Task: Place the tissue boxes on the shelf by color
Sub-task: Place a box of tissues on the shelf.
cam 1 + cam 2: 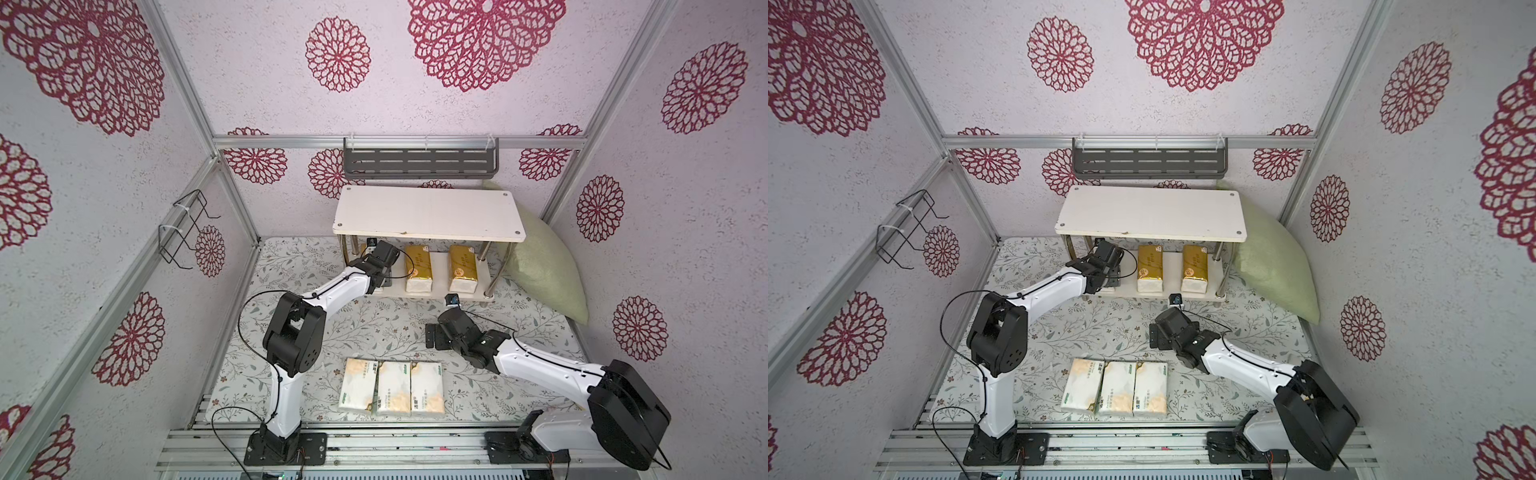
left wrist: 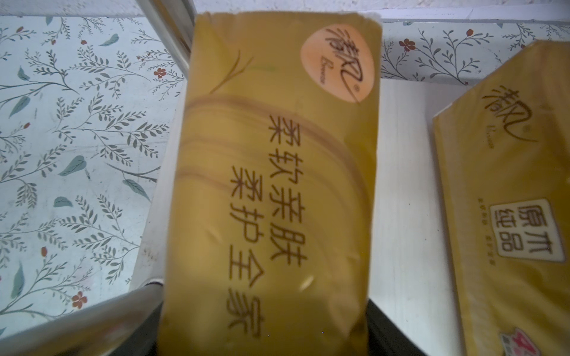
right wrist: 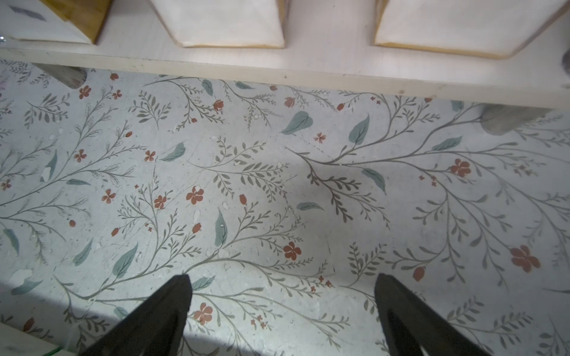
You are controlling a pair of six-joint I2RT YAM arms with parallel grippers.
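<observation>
Gold tissue box (image 2: pixel 271 185), third of its colour, sits pinched in my left hand (image 2: pixel 262 329) at the left end of the shelf's (image 1: pixel 428 212) lower board, long axis front to back, white end forward, like its two gold neighbours (image 1: pixel 419 268), though seemingly a little skewed. Next, I judge: let go and back out cleanly. My right hand (image 3: pixel 282 308) hangs spread and empty over the counter (image 1: pixel 374 328); three white boxes (image 1: pixel 392 388) wait near its front edge.
</observation>
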